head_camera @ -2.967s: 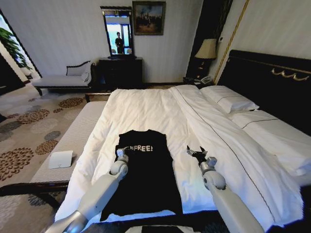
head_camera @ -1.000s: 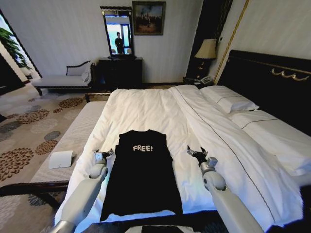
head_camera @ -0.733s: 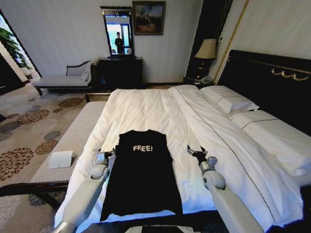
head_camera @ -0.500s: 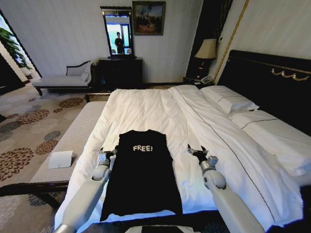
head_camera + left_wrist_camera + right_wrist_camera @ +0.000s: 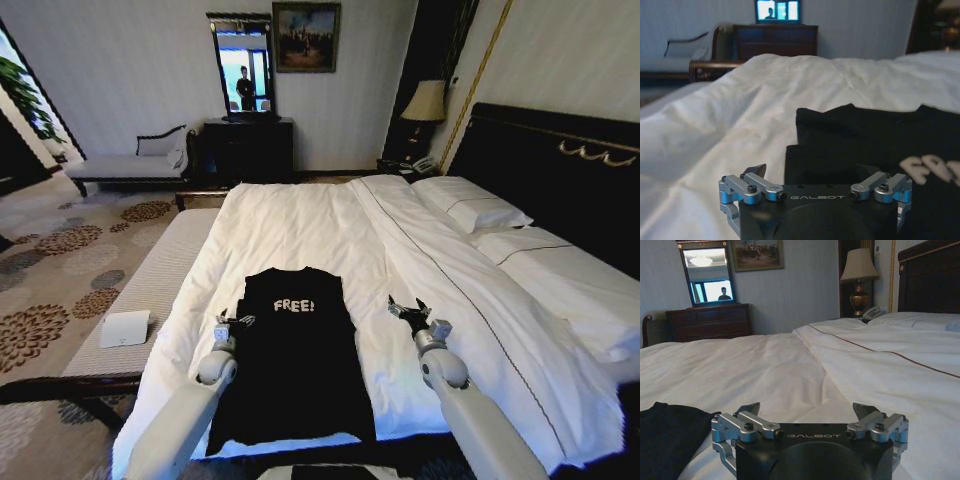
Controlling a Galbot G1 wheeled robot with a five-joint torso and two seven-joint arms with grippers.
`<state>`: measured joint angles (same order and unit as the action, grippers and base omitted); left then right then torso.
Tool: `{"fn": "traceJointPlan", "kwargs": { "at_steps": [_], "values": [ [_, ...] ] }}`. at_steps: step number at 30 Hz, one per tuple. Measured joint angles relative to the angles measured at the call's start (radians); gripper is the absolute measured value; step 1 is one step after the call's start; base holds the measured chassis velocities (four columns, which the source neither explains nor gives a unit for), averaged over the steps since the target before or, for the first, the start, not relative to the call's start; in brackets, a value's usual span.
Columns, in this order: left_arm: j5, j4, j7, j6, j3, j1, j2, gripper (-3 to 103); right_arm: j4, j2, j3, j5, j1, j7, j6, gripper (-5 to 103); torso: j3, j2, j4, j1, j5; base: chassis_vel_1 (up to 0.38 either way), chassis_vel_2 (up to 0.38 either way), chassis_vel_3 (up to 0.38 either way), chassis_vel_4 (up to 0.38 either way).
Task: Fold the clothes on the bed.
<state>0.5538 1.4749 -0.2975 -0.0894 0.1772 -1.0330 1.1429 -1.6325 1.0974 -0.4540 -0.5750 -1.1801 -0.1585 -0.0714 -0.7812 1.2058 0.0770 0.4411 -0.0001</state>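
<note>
While the black cotton T-shirt (image 5: pixel 292 355) lies flat on the white-sheeted bed (image 5: pixel 300 225), it is flanked by the spread left gripper (image 5: pixel 232 322) and spread right gripper (image 5: pixel 409 310).

White "FREE!" on chest of black T-shirt (image 5: pixel 293 350). "GALBOT" printed on left gripper (image 5: pixel 816 176) body and on right gripper (image 5: pixel 810 412) body.

"FREE!" lettering (image 5: pixel 930 170) on the T-shirt (image 5: pixel 850 135) cut by the picture edge
</note>
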Motion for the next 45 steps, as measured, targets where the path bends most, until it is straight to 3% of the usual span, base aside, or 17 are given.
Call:
{"fn": "traceJointPlan", "kwargs": {
  "at_steps": [5,17,30,45],
  "values": [
    [0.074,-0.026,0.000,0.005,0.019,0.040,0.008,100,-0.004,-0.004,0.000,-0.002,0.000,-0.003,-0.002,100,0.000,0.000,0.0000,0.000,0.0002,0.000,0.000,0.000,0.000],
    [0.116,-0.135,0.044,0.021,0.008,0.098,0.041,101,-0.005,-0.024,0.006,-0.020,0.023,-0.014,-0.012,100,0.000,0.000,0.0000,0.000,0.0001,0.000,0.000,0.000,0.000],
    [0.102,-0.122,0.071,0.052,-0.014,0.091,0.039,78,0.002,-0.024,0.011,-0.031,0.037,-0.018,-0.015,100,0.000,0.000,0.0000,0.000,0.0001,0.000,0.000,0.000,0.000],
    [0.068,-0.062,0.073,0.062,-0.064,0.057,0.023,76,-0.003,-0.026,0.004,-0.039,0.037,-0.020,-0.015,100,0.000,0.000,0.0001,0.000,0.0002,0.000,0.000,0.000,0.000]
  ]
}}
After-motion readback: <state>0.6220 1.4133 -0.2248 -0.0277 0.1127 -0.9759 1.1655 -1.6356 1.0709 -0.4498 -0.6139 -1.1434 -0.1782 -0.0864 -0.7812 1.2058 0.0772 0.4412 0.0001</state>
